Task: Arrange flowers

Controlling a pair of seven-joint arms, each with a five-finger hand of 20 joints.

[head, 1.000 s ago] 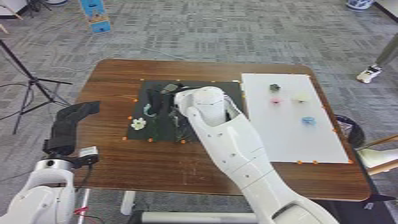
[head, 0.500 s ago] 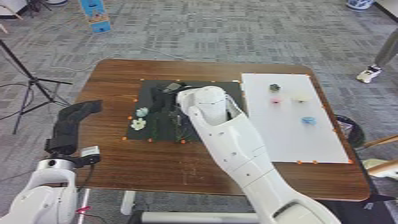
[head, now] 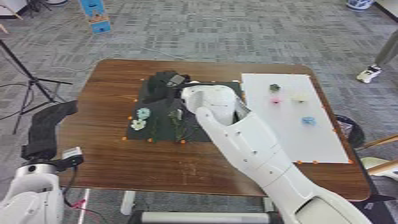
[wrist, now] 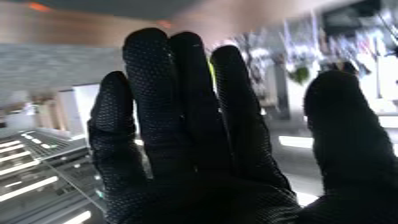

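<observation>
Flowers [head: 138, 124], ruffled, white and pale blue, lie on a black mat [head: 200, 134] in the head view; thin green stems [head: 154, 131] beside them point lengthwise toward the robot. The right hand [head: 162, 84] is at the mat's far left corner. Whether the left hand [head: 46, 124], beside the brown wooden table [head: 107, 165], grasps anything cannot be told. In the right wrist view, the right hand [wrist: 200, 190] is released, textured fabric fingers straight.

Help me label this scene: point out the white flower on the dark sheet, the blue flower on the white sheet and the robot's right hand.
White flower [head: 138, 124]: head view, on its bloom.
Blue flower [head: 308, 120]: head view, on its bloom.
Right hand [wrist: 213, 197]: right wrist view, on its palm.
</observation>
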